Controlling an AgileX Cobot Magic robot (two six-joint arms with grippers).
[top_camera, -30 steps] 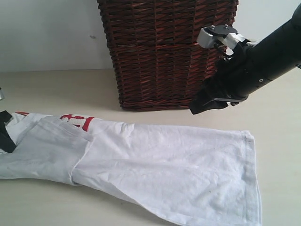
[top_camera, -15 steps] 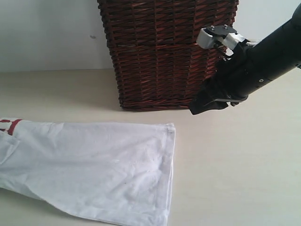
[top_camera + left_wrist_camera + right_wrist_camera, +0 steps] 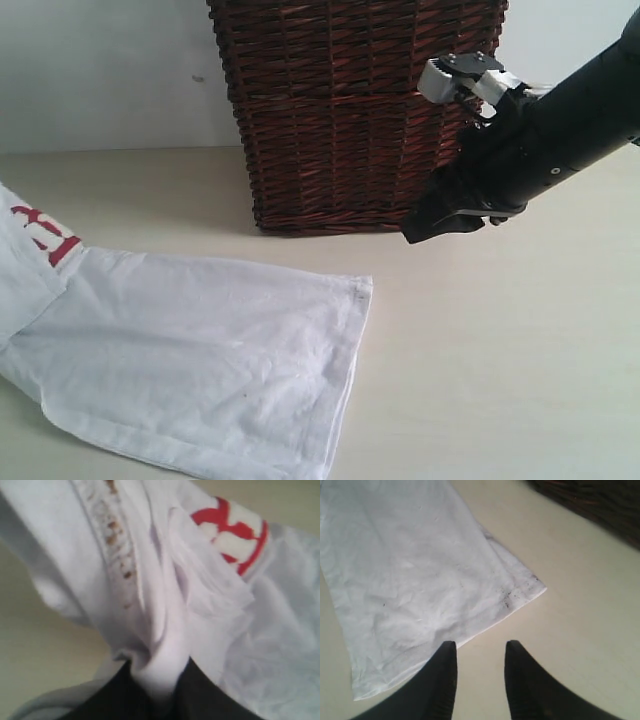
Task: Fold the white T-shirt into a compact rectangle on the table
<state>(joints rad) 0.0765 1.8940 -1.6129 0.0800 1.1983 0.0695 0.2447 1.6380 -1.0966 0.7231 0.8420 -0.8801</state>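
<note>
The white T-shirt point(image 3: 200, 350) lies stretched across the left half of the table point(image 3: 500, 350), its hem ending near the middle and its red chest patch point(image 3: 45, 235) lifted at the far left edge. In the left wrist view my left gripper point(image 3: 159, 685) is shut on a bunched fold of the white T-shirt point(image 3: 165, 605), the red patch point(image 3: 232, 535) just beyond. This gripper is out of the exterior frame. My right gripper point(image 3: 425, 228) hangs open above the bare table in front of the basket. Its fingertips point(image 3: 447, 652) stand apart near the shirt's hem point(image 3: 510, 597), holding nothing.
A tall dark brown wicker basket point(image 3: 350, 110) stands at the back centre, right behind my right arm point(image 3: 560, 130). A pale wall rises behind the table. Bare table surface spreads to the right of the shirt's hem.
The shirt has been dragged far to the left; its hem went from the right side to the middle. The patch end has risen at the left edge. My right arm has stayed still.
</note>
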